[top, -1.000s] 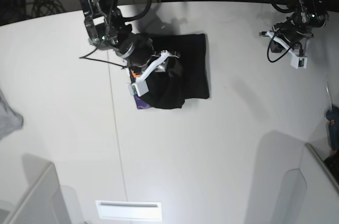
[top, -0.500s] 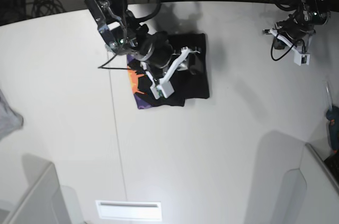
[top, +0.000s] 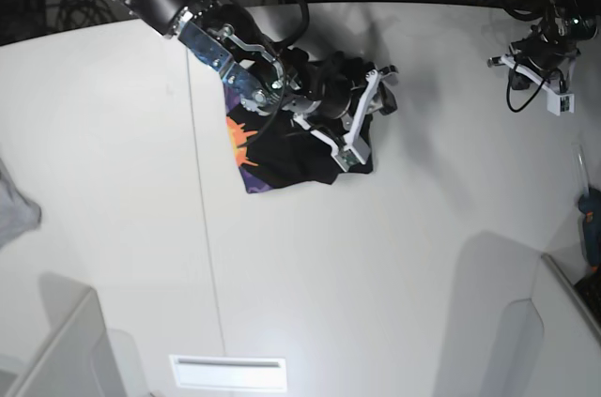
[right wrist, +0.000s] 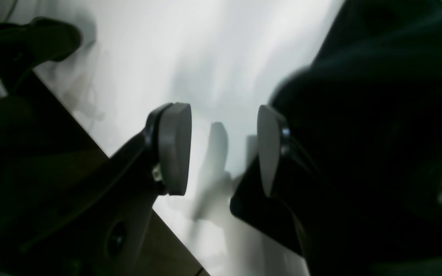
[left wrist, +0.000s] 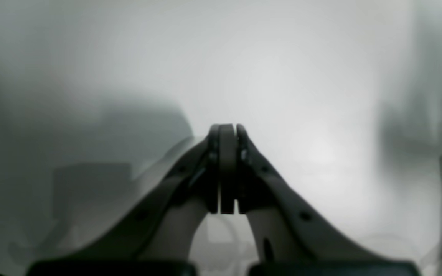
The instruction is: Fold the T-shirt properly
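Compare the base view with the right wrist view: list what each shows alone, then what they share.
Only base: the T-shirt's orange and purple print, the left gripper far off at the table's edge, a grey cloth. Only right wrist: the right gripper's fingers standing apart with bare table between them. Both: black T-shirt cloth, white table.

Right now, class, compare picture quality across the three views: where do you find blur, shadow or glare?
Left wrist view: soft and hazy, only the shut left tool fairly sharp. Right wrist view: motion-smeared, the T-shirt a featureless dark mass beside the open right tool. Base view: sharpest, with arm shadows on the table and a bright patch near the bottom.
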{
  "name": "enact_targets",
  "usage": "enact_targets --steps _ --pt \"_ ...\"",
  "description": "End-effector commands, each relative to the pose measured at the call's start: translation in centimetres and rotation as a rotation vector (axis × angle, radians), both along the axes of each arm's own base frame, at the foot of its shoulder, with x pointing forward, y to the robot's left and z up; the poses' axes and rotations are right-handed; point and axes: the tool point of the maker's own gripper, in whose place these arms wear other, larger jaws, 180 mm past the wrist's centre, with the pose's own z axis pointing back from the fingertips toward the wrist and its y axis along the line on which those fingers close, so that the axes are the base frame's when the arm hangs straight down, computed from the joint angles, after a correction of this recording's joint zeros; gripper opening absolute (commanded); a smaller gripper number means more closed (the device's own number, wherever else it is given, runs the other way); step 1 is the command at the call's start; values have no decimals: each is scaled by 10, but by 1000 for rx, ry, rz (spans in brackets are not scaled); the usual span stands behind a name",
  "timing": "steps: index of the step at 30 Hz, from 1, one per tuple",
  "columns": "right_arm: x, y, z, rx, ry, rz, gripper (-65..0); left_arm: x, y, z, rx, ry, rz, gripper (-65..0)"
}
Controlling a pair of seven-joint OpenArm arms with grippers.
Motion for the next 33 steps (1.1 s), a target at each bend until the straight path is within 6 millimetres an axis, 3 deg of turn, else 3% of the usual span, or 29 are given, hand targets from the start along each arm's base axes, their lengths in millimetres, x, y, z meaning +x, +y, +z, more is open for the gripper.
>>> enact_targets --steps 1,6,8,9,11,16,18,21,23,27,33 --pt "8 10 20 36 -51 16 -393 5 7 10 18 -33 1 -650" --pt "0 21 44 50 -117 72 -395 -4 23 4 19 -15 54 -650" --pt "5 3 48 41 -128 24 -423 -10 31 2 20 -8 66 -650" --pt "9 -8 50 35 -134 -12 -473 -13 34 1 19 -6 52 -650" --pt "22 -32 61 41 -161 -81 -648 -22 42 -1 18 -2 21 -650" --pt "63 -94 75 39 -201 -281 -650 -42 59 -6 18 15 24 -650" --pt "76 -110 78 31 -224 -313 -650 -49 63 -6 26 27 29 -650" --pt "90 -126 67 6 -219 -342 -650 -50 62 -2 37 22 21 -650" --pt "95 -136 43 -41 -172 -367 -650 -47 60 0 42 16 13 -650" --pt "99 -129 14 -74 -129 -374 -650 -46 60 2 45 12 9 -650" --pt "85 -94 6 -80 -136 -270 -650 -45 59 1 43 13 7 -650"
